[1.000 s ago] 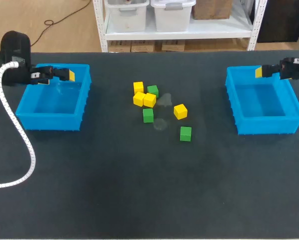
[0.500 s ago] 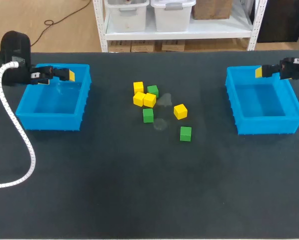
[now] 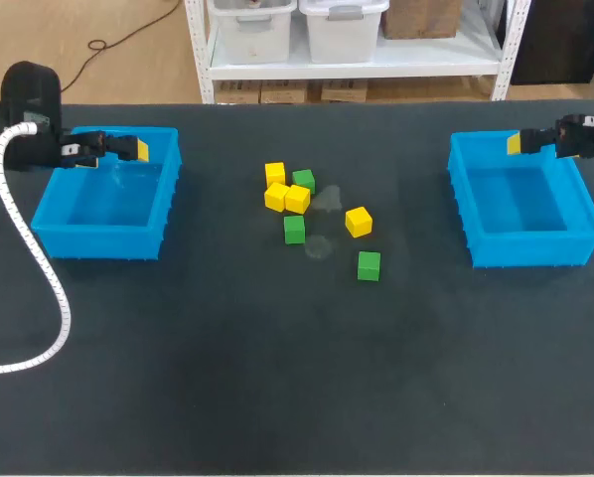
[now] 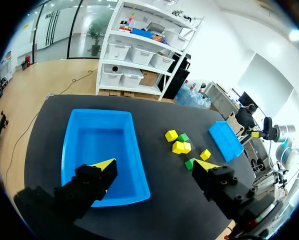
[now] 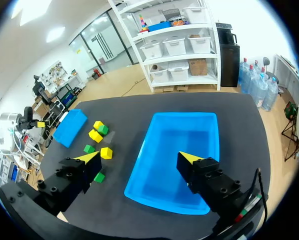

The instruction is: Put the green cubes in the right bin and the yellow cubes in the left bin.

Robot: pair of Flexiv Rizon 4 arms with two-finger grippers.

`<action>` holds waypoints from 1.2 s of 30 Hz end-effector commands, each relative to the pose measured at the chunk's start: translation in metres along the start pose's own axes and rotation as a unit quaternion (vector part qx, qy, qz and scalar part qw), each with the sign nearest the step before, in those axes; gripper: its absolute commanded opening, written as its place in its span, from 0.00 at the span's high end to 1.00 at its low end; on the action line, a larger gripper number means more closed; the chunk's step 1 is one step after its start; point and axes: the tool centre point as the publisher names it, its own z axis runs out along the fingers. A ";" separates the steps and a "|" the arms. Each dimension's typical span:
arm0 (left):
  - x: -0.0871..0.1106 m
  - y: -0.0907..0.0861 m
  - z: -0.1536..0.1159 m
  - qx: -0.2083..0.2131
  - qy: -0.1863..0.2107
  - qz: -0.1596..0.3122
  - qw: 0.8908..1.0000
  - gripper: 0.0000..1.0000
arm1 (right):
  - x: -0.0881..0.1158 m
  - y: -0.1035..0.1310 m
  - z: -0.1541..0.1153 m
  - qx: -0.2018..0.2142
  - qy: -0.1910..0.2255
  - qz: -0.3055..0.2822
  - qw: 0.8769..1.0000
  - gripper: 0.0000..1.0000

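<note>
The left arm [image 3: 29, 104] comes in over the dark worktop [image 3: 277, 378] at the far left, with a white ribbed cable [image 3: 41, 268] trailing from it across the surface. The left end effector [image 3: 135, 150] [image 4: 154, 164] hangs above the back rim of the blue left bin [image 3: 98, 243] [image 4: 139, 175]. Its two yellow-tipped fingers are spread wide and hold nothing.

All seven cubes lie on the worktop between the bins, well apart from both. Toward the back is a tight cluster: a rear yellow cube [image 3: 274, 173] with a rear green cube [image 3: 303, 180] just beside it, and a pair of yellow cubes [image 3: 286, 198] touching each other in front of them. A middle green cube [image 3: 294, 230] sits just in front of the pair. A lone yellow cube [image 3: 358, 221] lies to the right of the cluster, and a front green cube [image 3: 369, 265] lies nearer the front edge.

At the right stands the blue right bin [image 3: 530, 248] [image 5: 164, 197]. The right end effector [image 3: 516, 143] [image 5: 138, 157] hangs over its back rim, fingers wide apart and holding nothing.
</note>
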 end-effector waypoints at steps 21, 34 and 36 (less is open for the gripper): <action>0.001 0.001 0.000 0.003 -0.003 0.001 1.000 0.00 | 0.000 -0.001 0.001 -0.001 0.000 0.000 1.000 0.00; 0.001 0.001 0.000 0.003 -0.003 0.001 1.000 0.00 | 0.010 0.071 0.035 0.052 0.092 -0.034 0.994 0.00; 0.001 0.001 0.000 0.003 -0.003 0.001 1.000 0.00 | 0.015 0.078 0.040 0.065 0.108 -0.038 0.991 0.00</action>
